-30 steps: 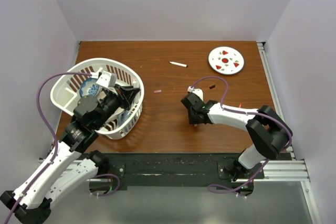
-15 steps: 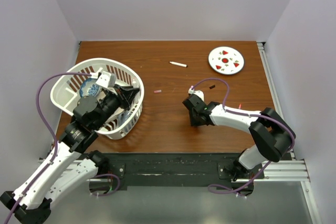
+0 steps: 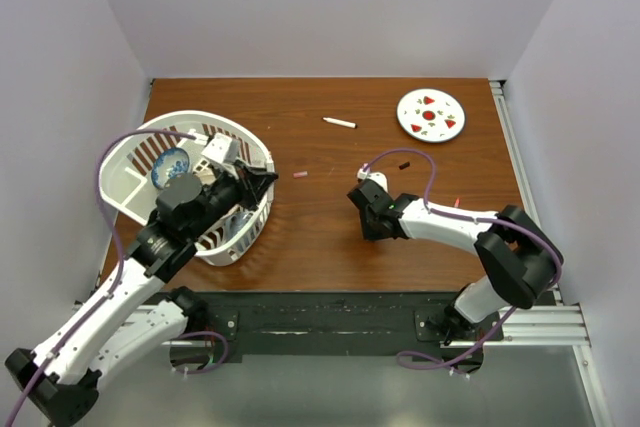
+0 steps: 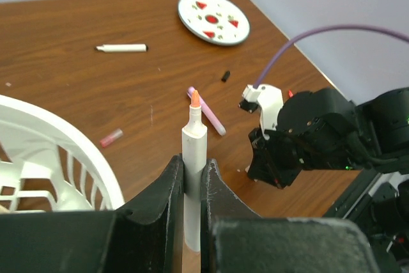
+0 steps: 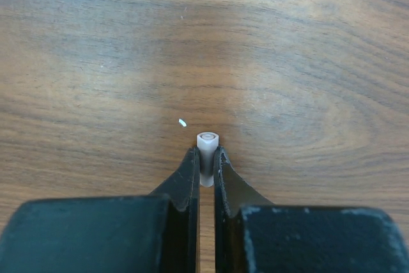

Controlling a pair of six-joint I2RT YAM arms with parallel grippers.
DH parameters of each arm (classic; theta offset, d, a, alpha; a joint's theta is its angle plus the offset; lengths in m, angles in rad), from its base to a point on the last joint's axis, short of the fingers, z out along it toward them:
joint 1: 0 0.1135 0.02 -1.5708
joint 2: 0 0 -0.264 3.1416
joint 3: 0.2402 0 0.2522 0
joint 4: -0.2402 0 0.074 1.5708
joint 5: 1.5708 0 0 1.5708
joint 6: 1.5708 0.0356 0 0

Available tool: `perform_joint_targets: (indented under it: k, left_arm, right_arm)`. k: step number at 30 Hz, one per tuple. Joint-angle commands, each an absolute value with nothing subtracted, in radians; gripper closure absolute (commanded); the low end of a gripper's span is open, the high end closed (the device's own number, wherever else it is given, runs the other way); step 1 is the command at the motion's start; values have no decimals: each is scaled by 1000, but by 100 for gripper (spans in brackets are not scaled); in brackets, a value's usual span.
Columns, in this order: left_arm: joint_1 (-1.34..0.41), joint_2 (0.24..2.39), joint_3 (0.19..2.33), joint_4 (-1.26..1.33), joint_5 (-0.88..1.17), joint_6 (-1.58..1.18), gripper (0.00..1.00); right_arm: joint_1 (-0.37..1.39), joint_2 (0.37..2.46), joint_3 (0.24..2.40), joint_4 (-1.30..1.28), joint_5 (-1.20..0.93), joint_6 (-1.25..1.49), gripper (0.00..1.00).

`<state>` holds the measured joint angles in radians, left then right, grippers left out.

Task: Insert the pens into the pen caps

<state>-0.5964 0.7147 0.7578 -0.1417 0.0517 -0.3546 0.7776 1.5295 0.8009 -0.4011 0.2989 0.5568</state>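
Left jaws: clamped on upright white pen (image 4: 193, 153), arm raised.
Right jaws: pinching pale cap (image 5: 207, 148), low over tabletop (image 5: 96, 62).

Even, diffuse overhead lighting; shadows soft and short. Faint sheen on the far table (image 4: 64, 4) in the left wrist view. Both wrist views blur the dark near foreground; top view sharp.

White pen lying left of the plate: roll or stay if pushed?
The pen looks round and slim, lying flat on the table, so it probably rolls if pushed sideways. Straight thin body suggests stiff and light. Smooth barrel may be slippery.
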Motion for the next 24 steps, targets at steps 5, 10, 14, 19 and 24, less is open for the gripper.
perform_joint_targets:
  k: [5,10,14,19,24]
  left_arm:
    - [-594,919,864,-80,287,-359,100]
    - [-595,1009,856,-14,411,-406,100]
    - [-600,1032,773,145,509,-514,100]
    - [-632,1072,693,307,564,-600,100]
    - [-675,1127,657,428,612,-647,100]
  right_arm:
    - [776,1349,804,-407,314,594,100]
    - [775,1150,819,-362,308,620,100]
    - [776,1037,836,-304,285,638,100]
    - [775,953,828,-203,233,661,100]
    - [776,878,781,-98,216,702,100]
